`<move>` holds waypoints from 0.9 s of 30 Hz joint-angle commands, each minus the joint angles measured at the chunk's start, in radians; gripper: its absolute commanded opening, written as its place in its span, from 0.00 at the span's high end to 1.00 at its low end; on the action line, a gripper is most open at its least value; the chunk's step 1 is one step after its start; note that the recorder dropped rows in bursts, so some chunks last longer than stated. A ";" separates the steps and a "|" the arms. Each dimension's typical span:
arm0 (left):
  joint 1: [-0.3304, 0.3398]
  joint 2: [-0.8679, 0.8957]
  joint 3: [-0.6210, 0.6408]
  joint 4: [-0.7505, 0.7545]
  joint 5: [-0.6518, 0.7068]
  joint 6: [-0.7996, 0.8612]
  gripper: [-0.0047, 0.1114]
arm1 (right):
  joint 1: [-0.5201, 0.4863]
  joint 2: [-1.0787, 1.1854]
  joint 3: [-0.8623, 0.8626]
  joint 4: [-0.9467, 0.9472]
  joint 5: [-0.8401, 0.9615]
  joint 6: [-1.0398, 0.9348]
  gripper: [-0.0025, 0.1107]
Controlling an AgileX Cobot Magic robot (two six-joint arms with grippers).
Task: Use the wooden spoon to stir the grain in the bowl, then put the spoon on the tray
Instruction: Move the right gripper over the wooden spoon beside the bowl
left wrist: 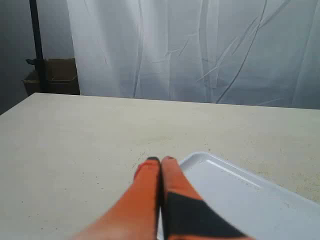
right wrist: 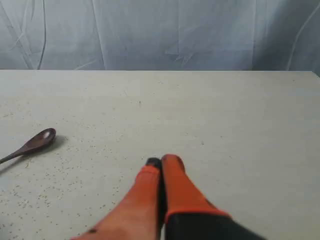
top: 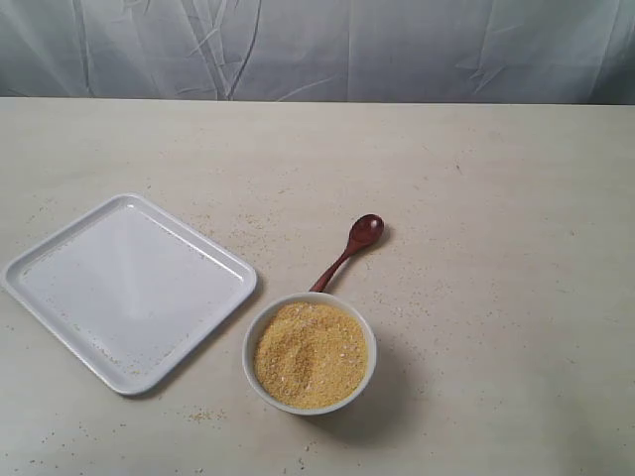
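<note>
Left gripper [left wrist: 160, 160] and right gripper [right wrist: 161, 161] both have their fingers pressed together, nothing in them. The tray [left wrist: 240, 200] corner is just past the left tips. The spoon [right wrist: 35, 144] lies ahead of the right one, off to the side and well apart, its handle reaching the bowl [top: 248, 342] of grain [top: 310, 355].

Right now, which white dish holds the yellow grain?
The small round white bowl, filled with fine golden-yellow grain; the flat rectangular white tray holds no heap.
</note>
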State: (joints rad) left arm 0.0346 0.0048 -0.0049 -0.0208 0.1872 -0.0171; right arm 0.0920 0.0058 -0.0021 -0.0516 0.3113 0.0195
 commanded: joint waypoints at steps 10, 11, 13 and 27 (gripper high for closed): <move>0.004 -0.005 0.005 0.001 -0.006 -0.002 0.96 | -0.004 -0.006 0.002 0.000 -0.602 0.000 0.98; 0.004 -0.005 0.005 0.001 -0.006 -0.002 0.96 | -0.004 -0.006 0.002 0.000 -0.637 0.000 0.98; 0.004 -0.005 0.005 0.001 -0.006 -0.002 0.96 | -0.004 -0.006 0.002 0.000 -0.669 -0.007 0.98; 0.004 -0.005 0.005 0.001 -0.008 -0.002 0.96 | 0.000 0.478 -0.498 0.181 0.177 0.015 0.98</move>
State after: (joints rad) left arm 0.0346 0.0048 -0.0049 -0.0208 0.1872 -0.0171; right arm 0.0920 0.3360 -0.3919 0.0353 0.3968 0.0349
